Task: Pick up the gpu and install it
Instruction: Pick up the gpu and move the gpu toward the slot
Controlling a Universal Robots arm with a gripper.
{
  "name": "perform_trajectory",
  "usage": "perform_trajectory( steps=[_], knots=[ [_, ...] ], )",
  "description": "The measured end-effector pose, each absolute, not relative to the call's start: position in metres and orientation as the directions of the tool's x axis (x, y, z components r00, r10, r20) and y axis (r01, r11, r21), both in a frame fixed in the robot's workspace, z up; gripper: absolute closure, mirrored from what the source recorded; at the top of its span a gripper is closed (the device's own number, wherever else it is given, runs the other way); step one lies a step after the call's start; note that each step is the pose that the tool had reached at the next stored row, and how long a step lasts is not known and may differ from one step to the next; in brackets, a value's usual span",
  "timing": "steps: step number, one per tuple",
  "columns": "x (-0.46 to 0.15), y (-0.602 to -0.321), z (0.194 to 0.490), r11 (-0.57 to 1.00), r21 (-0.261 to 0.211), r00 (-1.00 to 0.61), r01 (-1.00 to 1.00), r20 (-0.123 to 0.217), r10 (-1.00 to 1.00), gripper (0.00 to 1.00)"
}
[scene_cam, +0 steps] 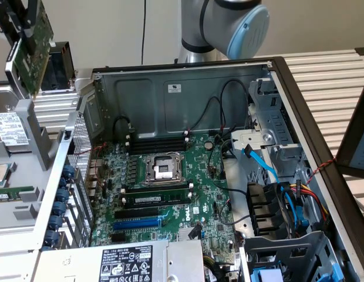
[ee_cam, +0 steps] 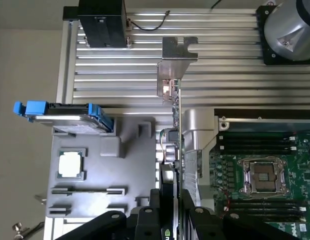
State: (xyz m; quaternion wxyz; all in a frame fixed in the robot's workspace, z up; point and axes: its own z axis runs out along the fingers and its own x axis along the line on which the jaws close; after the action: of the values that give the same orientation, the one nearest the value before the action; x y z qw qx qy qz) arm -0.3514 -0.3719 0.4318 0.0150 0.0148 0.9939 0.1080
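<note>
The gpu (scene_cam: 36, 44) hangs in the upper left of the exterior view, off the table and outside the open computer case (scene_cam: 182, 88), tilted with its green card face toward the camera. The gripper (scene_cam: 20, 26) is clamped on it from above. In the wrist view the gpu (ee_cam: 176, 130) is seen edge-on, pinched between the black fingers (ee_cam: 145, 220) of the gripper (ee_cam: 177, 212), with its silver end bracket (ee_cam: 177, 55) at the far end from them. Beneath the card lies a gray parts tray (ee_cam: 120, 160) holding a CPU chip (ee_cam: 71, 164) and a hard drive with blue rails (ee_cam: 65, 117). The motherboard (scene_cam: 170, 194), its CPU socket (scene_cam: 161, 167) empty, lies inside the case in the middle of the exterior view, well apart from the card.
</note>
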Motion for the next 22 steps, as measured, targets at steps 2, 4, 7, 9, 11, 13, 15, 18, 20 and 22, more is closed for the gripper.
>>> perform_trajectory(
  steps=[2, 4, 7, 9, 11, 13, 15, 18, 20, 22],
  knots=[
    [-0.346, -0.372, 0.436, 0.976, 0.216, -0.999, 0.027, -0.022, 0.033, 0.73],
    [-0.340, -0.372, 0.440, 0.976, 0.217, -0.999, 0.028, -0.016, 0.033, 0.73],
    [-0.333, -0.372, 0.444, 0.975, 0.219, -0.999, 0.031, -0.005, 0.033, 0.73],
    [-0.328, -0.372, 0.446, 0.975, 0.220, -0.999, 0.033, 0.004, 0.033, 0.73],
    [-0.324, -0.372, 0.448, 0.975, 0.220, -0.999, 0.035, 0.015, 0.033, 0.73],
    [-0.319, -0.372, 0.450, 0.975, 0.220, -0.999, 0.037, 0.024, 0.033, 0.73],
    [-0.311, -0.372, 0.451, 0.975, 0.221, -0.999, 0.038, 0.026, 0.033, 0.73],
    [-0.298, -0.372, 0.452, 0.974, 0.223, -0.999, 0.038, 0.027, 0.033, 0.73],
    [-0.289, -0.372, 0.452, 0.974, 0.223, -0.999, 0.038, 0.028, 0.033, 0.73],
    [-0.281, -0.372, 0.452, 0.974, 0.224, -0.999, 0.039, 0.030, 0.033, 0.73]
  ],
)
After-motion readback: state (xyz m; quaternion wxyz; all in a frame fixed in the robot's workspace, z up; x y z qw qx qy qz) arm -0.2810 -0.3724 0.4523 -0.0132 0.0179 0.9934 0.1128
